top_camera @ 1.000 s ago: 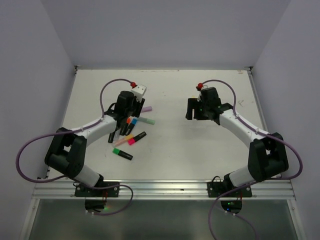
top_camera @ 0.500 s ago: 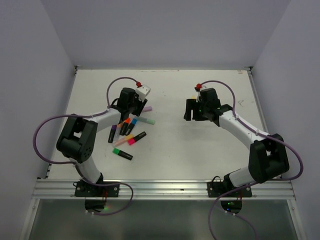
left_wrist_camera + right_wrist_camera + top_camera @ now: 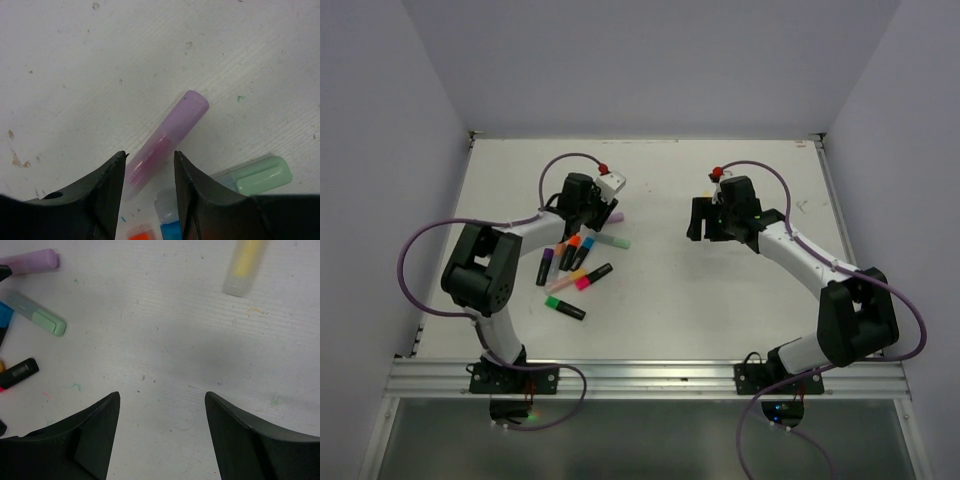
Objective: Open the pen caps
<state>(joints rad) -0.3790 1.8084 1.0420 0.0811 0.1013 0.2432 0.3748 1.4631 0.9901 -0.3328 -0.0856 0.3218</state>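
Hovering over the counter (image 3: 720, 300), the right gripper (image 3: 162, 395) hung released, a yellow pen (image 3: 245, 262) lying just ahead. The left gripper (image 3: 149, 152) stood parted astride the purple pen (image 3: 172, 130) at its near end; contact, couldn't tell. A mint pen (image 3: 262, 175) lay just beside, an orange cap (image 3: 140, 234) nearer still.

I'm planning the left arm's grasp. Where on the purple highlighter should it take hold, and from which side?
Probably the translucent near section, pinched across its width from above at a slant. The purple highlighter lies flat on the table, slanting, with that section between the open fingers of the left gripper. The mint highlighter lies close beside it.
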